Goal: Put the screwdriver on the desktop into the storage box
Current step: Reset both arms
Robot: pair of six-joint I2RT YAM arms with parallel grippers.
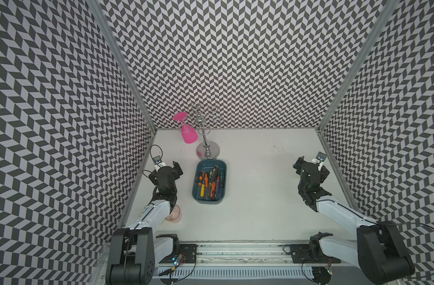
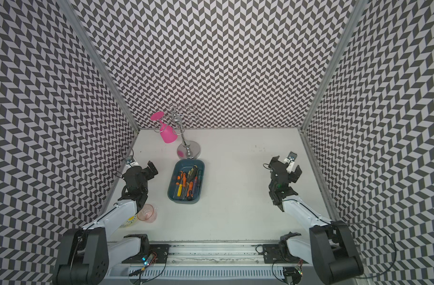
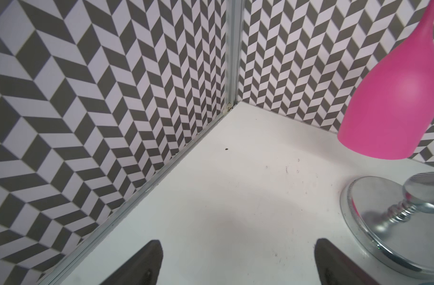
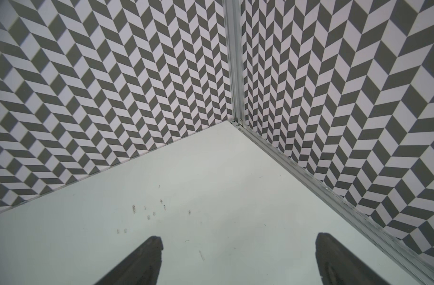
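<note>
The teal storage box (image 1: 196,195) (image 2: 172,193) sits left of centre on the white desktop (image 1: 260,187). Several screwdrivers (image 1: 206,183) (image 2: 185,183) with orange, yellow, black and purple handles lie inside it. I see no screwdriver on the bare desktop. My left gripper (image 1: 164,170) (image 3: 238,246) hovers open and empty left of the box, near the left wall. My right gripper (image 1: 311,167) (image 4: 238,244) hovers open and empty at the far right, facing the back right corner. Both wrist views show only bare desktop between the fingers.
A chrome glass rack (image 1: 208,149) (image 3: 383,222) stands just behind the box, with a pink goblet (image 1: 188,134) (image 3: 396,98) hanging upside down from it. A clear pinkish cup (image 2: 147,213) and part of a yellow plate (image 2: 129,221) sit by my left arm. Patterned walls with aluminium rails enclose three sides.
</note>
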